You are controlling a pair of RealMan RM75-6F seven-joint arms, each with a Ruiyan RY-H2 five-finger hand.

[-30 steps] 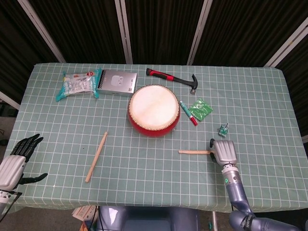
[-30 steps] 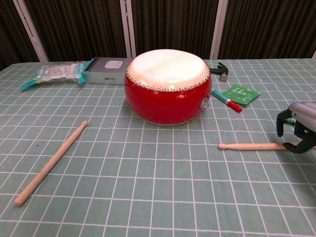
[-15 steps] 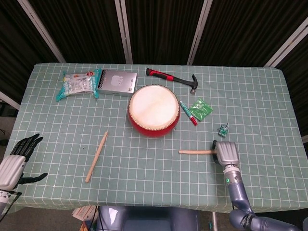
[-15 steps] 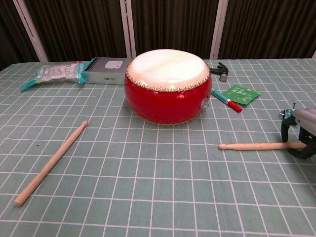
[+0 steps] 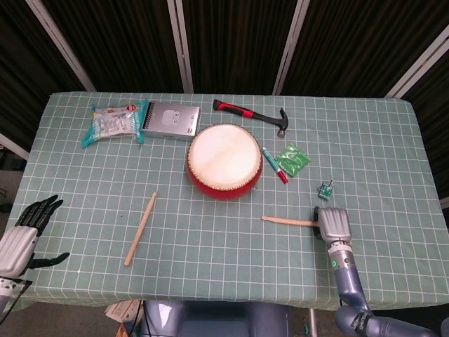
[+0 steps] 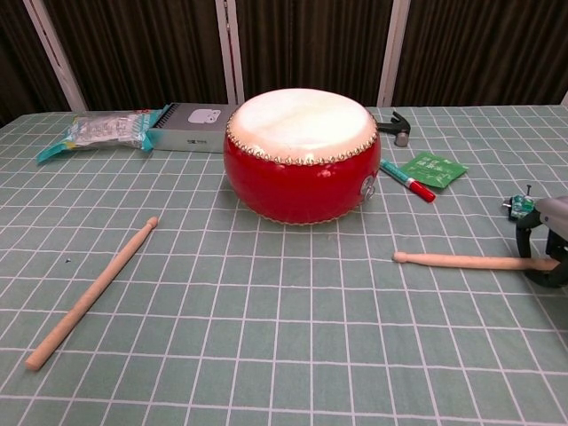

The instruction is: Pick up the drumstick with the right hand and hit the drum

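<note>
Gripping the butt end of the drumstick point(image 5: 289, 221), the right hand point(image 5: 333, 225) sat low over the green checked tablecloth point(image 5: 210, 260) near the front right of the table, its fingers curled round the stick's thick end as the chest view showed them, dark and hooked on either side of the wood. That drumstick lay nearly flat, its small rounded tip pointing left toward the middle of the cloth, well apart from the red drum point(image 5: 224, 160) that stood upright in the centre with its pale skin facing up. Over on the far left edge the left hand point(image 5: 24, 235) hung over the table's corner, fingers spread apart and holding nothing. A second drumstick point(image 5: 141, 229) lay on the cloth front-left of the drum, slanted. Behind the drum sat a grey box point(image 5: 172, 121) with a clear packet point(image 5: 114, 122) beside it to the left, and a hammer point(image 5: 252, 116) with a red and black handle lay off to the back right. Just right of the drum were a red and green marker point(image 5: 274, 165) and a green sachet point(image 5: 292, 159), and a small green clip-like thing point(image 5: 325, 189) lay just beyond the right hand
</note>
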